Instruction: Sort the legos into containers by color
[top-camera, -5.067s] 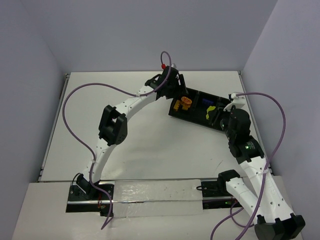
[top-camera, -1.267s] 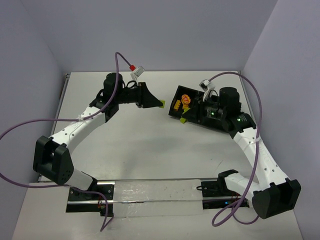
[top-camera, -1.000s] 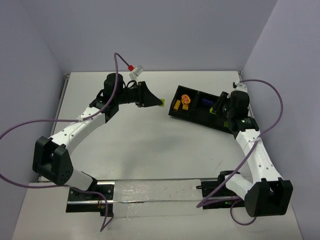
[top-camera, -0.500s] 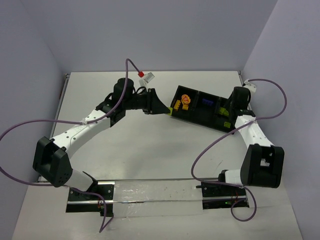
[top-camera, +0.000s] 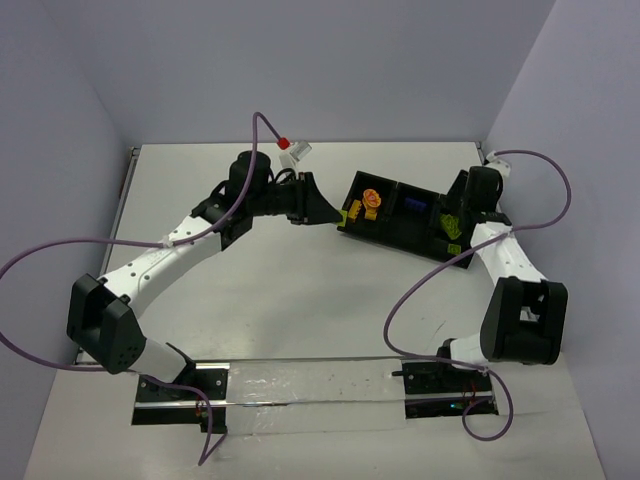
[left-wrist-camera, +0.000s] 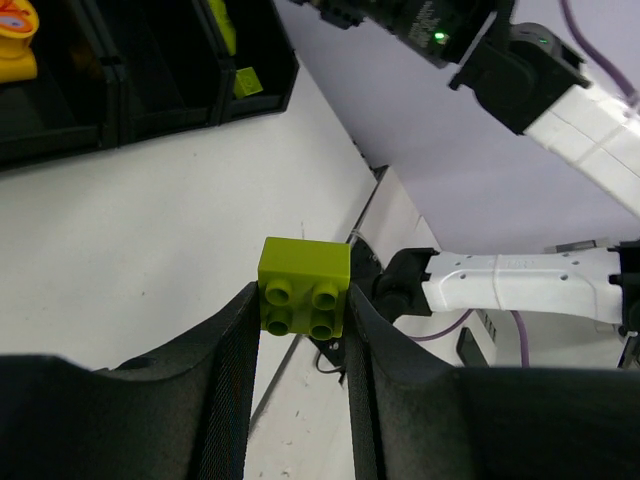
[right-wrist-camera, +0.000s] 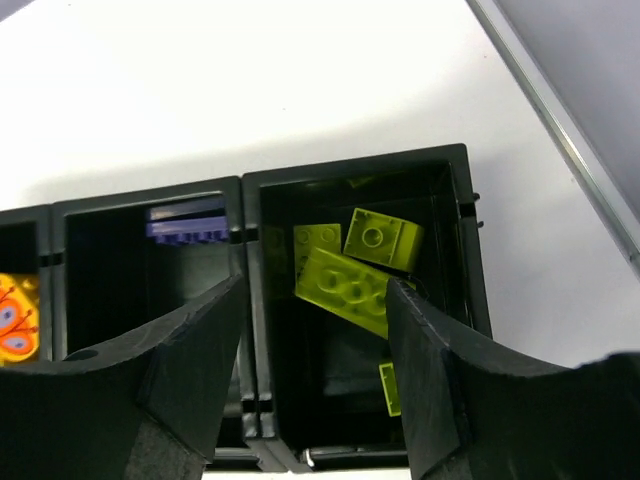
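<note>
**Two-arm sorting scene, three views**

**Left end effector** (left-wrist-camera: 303, 312): closed on a lime brick (left-wrist-camera: 304, 287). The studs face the camera, and the brick is pinched at its two sides between the black fingers (left-wrist-camera: 232, 350).

- In the top view this end effector (top-camera: 335, 214) points toward the left end of the tray (top-camera: 392, 236). The lime brick (top-camera: 351, 212) sits just beside that end, next to the orange-yellow compartment; contact with the tray cannot be judged there.
- The left wrist view shows the brick over bare worktop (left-wrist-camera: 120, 230), with the tray (left-wrist-camera: 150, 110) apart from it at upper left.

**Right end effector** (right-wrist-camera: 315, 290): open, fingers (right-wrist-camera: 190, 360) spread with nothing between them, poised over the right-hand compartment of the tray (right-wrist-camera: 356, 164).

- Right compartment: the lime bricks (right-wrist-camera: 345, 288), namely one large piece lying tilted, two smaller ones beside its upper edge, and one small piece toward the lower wall.
- Middle compartment: a blue-purple brick (right-wrist-camera: 186, 222) against the wall at the top of the view.
- Left compartment: orange-yellow pieces (right-wrist-camera: 14, 318), only partly in frame.
- In the top view the right end effector (top-camera: 455, 215) hangs above the tray's right end, and the tray lies askew on the worktop (top-camera: 300, 300), toward its far right
</note>
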